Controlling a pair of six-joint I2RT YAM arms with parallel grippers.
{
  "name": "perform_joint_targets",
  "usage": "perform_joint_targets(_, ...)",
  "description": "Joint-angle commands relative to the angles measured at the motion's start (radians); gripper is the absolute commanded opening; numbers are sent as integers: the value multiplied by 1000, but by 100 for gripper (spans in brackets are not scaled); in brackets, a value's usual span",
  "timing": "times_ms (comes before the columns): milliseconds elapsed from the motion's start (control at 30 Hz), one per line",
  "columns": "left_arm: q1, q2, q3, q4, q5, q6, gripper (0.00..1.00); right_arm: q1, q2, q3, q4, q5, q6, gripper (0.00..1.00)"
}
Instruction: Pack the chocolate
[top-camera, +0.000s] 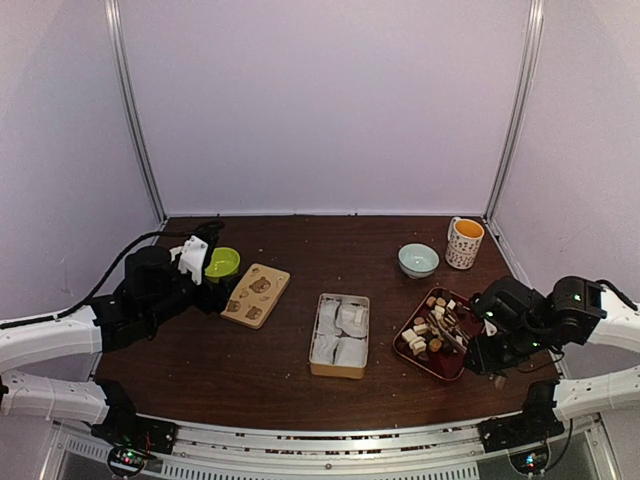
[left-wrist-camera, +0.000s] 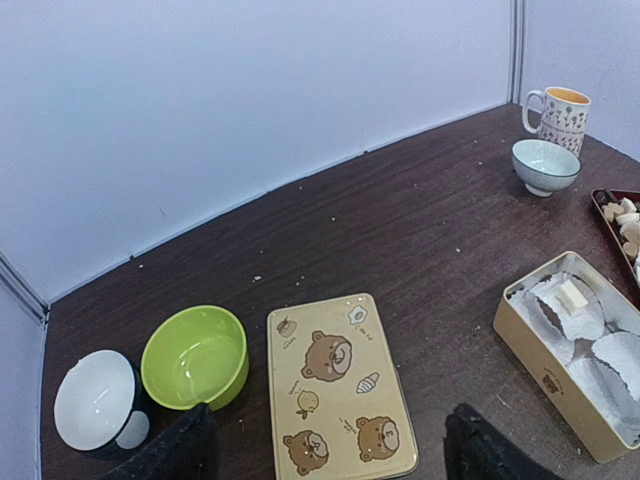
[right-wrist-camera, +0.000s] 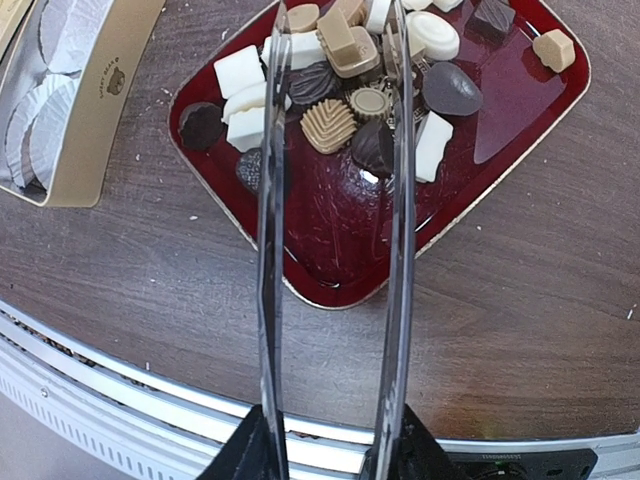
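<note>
The chocolate (right-wrist-camera: 330, 125), white, tan and dark pieces, lies heaped in a dark red tray (right-wrist-camera: 340, 250) at the right, also in the top view (top-camera: 432, 330). One white piece (left-wrist-camera: 570, 297) sits in a paper liner of the tan box (top-camera: 340, 335). My right gripper (right-wrist-camera: 325, 450) is shut on long clear tongs (right-wrist-camera: 272, 200). The tongs stand open over the tray, their arms on either side of the tan pieces. In the top view the right gripper (top-camera: 487, 345) is by the tray's near right side. My left gripper (left-wrist-camera: 330, 450) is open and empty above the bear lid (left-wrist-camera: 340, 385).
A green bowl (left-wrist-camera: 195, 355) and a white bowl (left-wrist-camera: 95, 400) stand left of the lid. A pale blue bowl (left-wrist-camera: 545, 165) and a patterned mug (left-wrist-camera: 558, 115) stand at the back right. The table's metal front rail (right-wrist-camera: 100, 380) runs just below the tray.
</note>
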Motion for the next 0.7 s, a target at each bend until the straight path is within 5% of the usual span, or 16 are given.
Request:
perform_joint_targets(0, 4, -3, 35, 21, 10, 8, 79, 6, 20, -3, 22, 32, -14, 34)
perform_joint_targets(667, 3, 14, 42, 19, 33, 4, 79, 5, 60, 2, 36, 35, -24, 23)
